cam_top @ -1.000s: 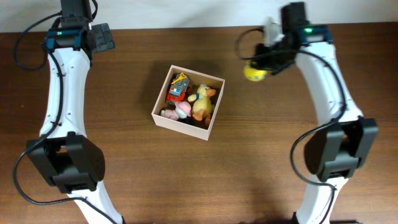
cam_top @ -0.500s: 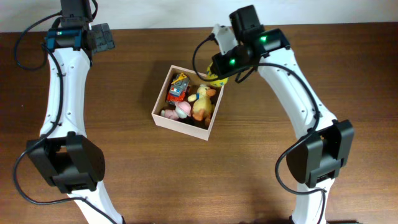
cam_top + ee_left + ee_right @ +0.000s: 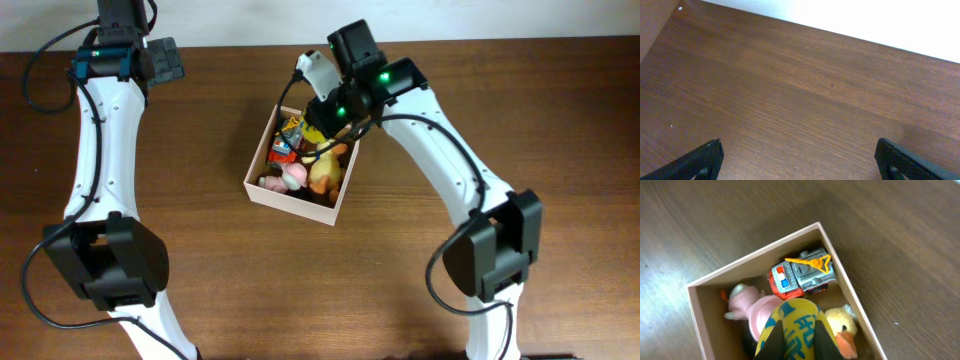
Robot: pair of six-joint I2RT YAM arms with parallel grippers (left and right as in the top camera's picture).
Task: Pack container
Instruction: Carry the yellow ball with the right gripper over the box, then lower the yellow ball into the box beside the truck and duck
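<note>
Dark wood-grain table [image 3: 790, 90] meets a white wall [image 3: 865, 20]. Directly beneath the right gripper [image 3: 797, 345], clenched on a yellow toy [image 3: 792, 317], perhaps a ball, sits the cream-walled container [image 3: 755, 256], tan inside. The left gripper [image 3: 800, 165], far off, is splayed wide.

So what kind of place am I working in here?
Probably a robot test bench, not a home: a wood-grain table against a plain white wall, with the container of small toys on it. The right gripper holds a yellow toy over the box.
</note>
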